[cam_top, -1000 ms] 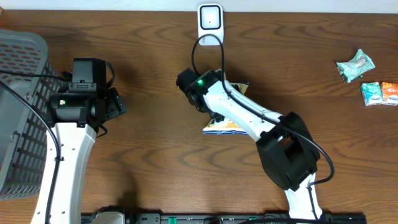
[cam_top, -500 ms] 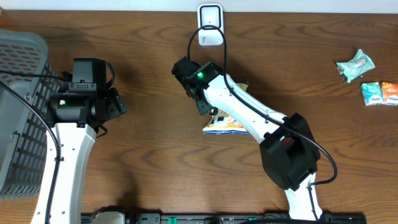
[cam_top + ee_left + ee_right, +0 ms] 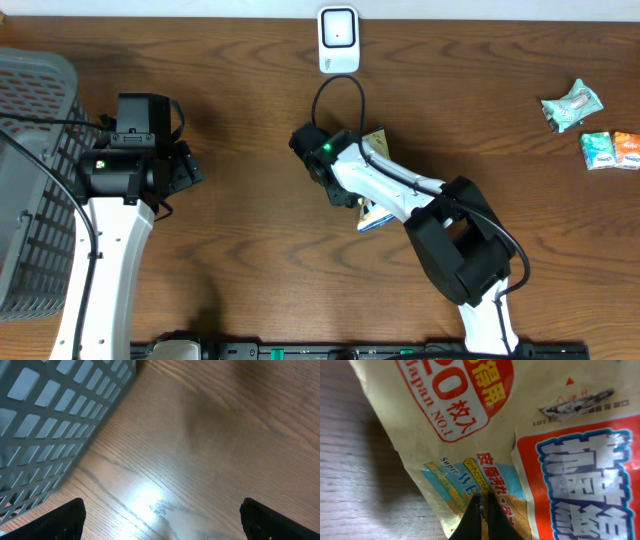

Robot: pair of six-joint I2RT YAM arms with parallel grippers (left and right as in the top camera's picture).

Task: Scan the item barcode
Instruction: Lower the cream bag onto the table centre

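Note:
The item is a yellow, red and blue wipes packet [image 3: 372, 214]. It lies mid-table under my right arm and fills the right wrist view [image 3: 555, 455]. My right gripper [image 3: 350, 193] is shut on it, the black fingertips [image 3: 475, 510] pinching a fold of its film at the lower edge [image 3: 483, 499]. The white barcode scanner [image 3: 338, 40] stands at the far edge, apart from the packet. No barcode shows on the visible face. My left gripper [image 3: 186, 166] hangs open over bare wood [image 3: 161, 522], with nothing between its fingers [image 3: 55, 521].
A grey mesh basket [image 3: 30, 190] takes up the left side and sits close to the left gripper [image 3: 50, 410]. Small snack packets lie far right: a pale green one [image 3: 572, 105] and a green and orange pair [image 3: 612, 150].
The right gripper drew back from near the scanner, came down and shut on the packet. The packet has bunched up and turned narrower. The left arm has not moved.

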